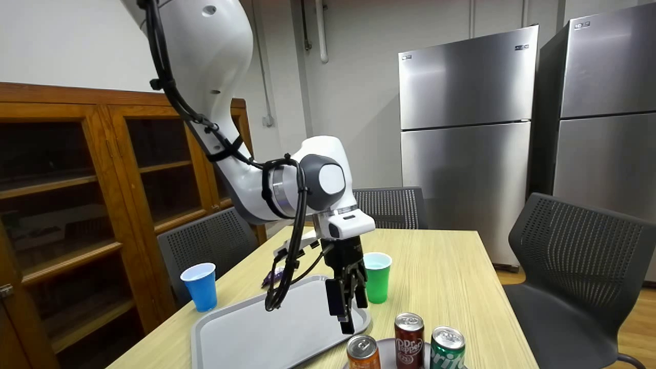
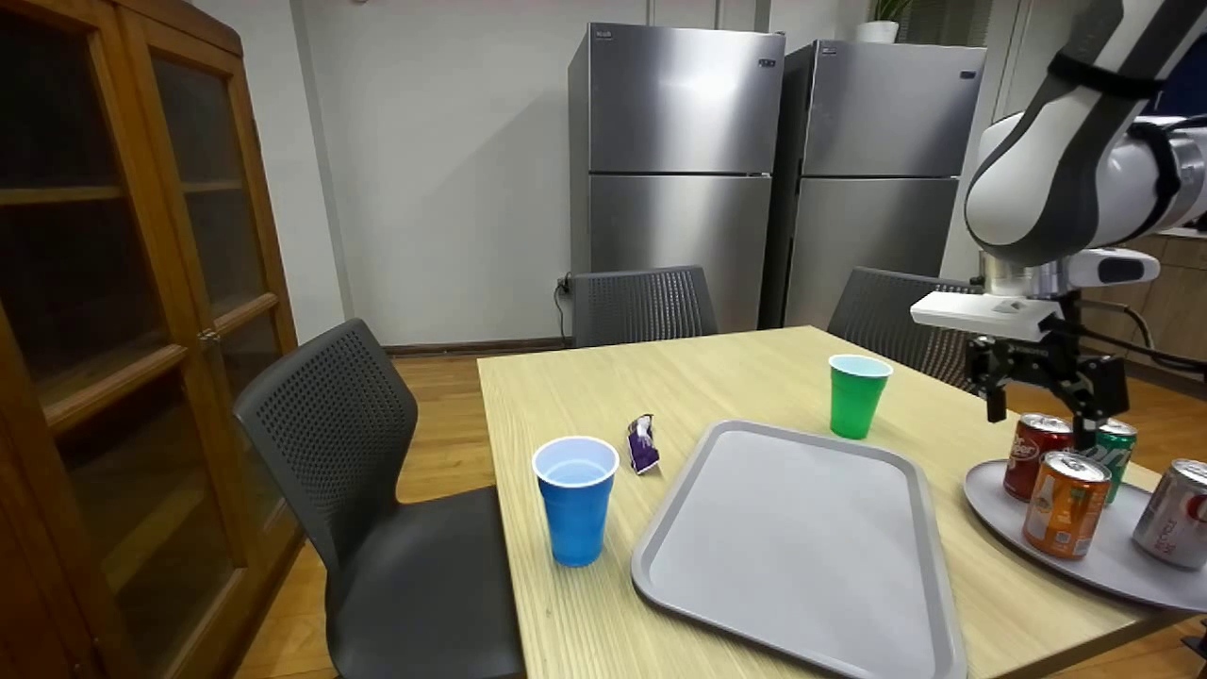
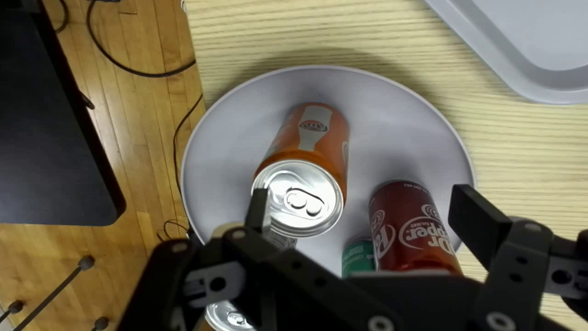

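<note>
Orange soda can (image 3: 306, 168): bottle graphic on the side, silver lid, tab in place, upright on the round gray plate (image 3: 383, 126). Dr Pepper can (image 3: 409, 225): dark red, white lettering, silver lid, also upright on the plate. Both look undented on the visible sides. Near each other, small gap, not touching.

One orange can (image 2: 1066, 519), one red can (image 2: 1028, 462), one green can (image 1: 447, 356) and one silver can (image 2: 1174, 528) make four; there are two cups (image 2: 576, 514), one round plate (image 3: 395, 119), one rectangular tray (image 2: 811, 538), one purple packet (image 2: 644, 448), one bench (image 2: 585, 387), three chairs (image 2: 330, 415), two refrigerators (image 2: 679, 236) and one potted plant (image 2: 879, 31).
</note>
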`<state>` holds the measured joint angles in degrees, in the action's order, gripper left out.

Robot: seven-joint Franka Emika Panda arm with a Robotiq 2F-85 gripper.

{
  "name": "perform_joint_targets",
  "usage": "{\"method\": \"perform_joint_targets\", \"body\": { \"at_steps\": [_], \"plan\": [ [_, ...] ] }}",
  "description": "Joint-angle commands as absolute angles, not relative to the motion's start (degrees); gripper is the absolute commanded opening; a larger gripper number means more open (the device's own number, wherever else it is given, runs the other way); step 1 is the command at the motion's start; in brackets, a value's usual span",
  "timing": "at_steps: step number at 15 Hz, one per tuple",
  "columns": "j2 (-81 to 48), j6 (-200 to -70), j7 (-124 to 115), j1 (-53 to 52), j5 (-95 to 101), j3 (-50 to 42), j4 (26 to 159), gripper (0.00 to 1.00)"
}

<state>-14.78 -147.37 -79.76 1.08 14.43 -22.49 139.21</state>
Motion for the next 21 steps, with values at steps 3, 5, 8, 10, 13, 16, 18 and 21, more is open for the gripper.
{"method": "perform_joint_targets", "body": {
  "at_steps": [3, 5, 8, 10, 13, 16, 18, 21],
  "plan": [
    [-8.5, -152.6, -77.5, 4.0, 13.0, -21.0, 146.1, 1.0],
    [-7.4, -153.5, -77.3, 4.7, 13.2, -21.2, 148.0, 1.0],
    [-6.4, -155.9, -76.9, 6.2, 11.7, -21.1, 150.2, 1.0],
    [-6.4, -157.9, -76.3, 7.2, 9.8, -20.9, 151.1, 1.0],
    [-7.8, -160.8, -75.7, 7.7, 7.4, -21.0, 151.3, 1.0],
    [-9.2, -162.4, -74.8, 7.8, 4.7, -20.5, 150.9, 1.0],
    [-10.5, -162.9, -74.4, 7.5, 3.1, -20.2, 150.2, 1.0],
    [-12.4, -163.5, -73.6, 7.4, 0.8, -19.7, 149.2, 1.0]
  ]
}}
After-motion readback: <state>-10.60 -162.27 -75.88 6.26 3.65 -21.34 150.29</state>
